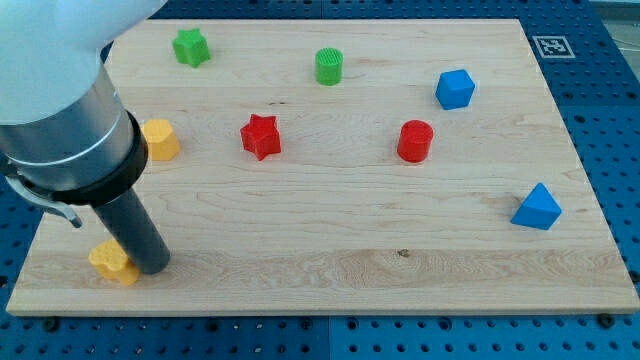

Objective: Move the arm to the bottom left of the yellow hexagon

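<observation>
Camera view: my tip (150,268) touches a yellow block (111,262) on wooden board (350,240)

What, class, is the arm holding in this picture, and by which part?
Nothing is held. My tip only rests against the right side of the yellow block at the board's bottom left.
</observation>
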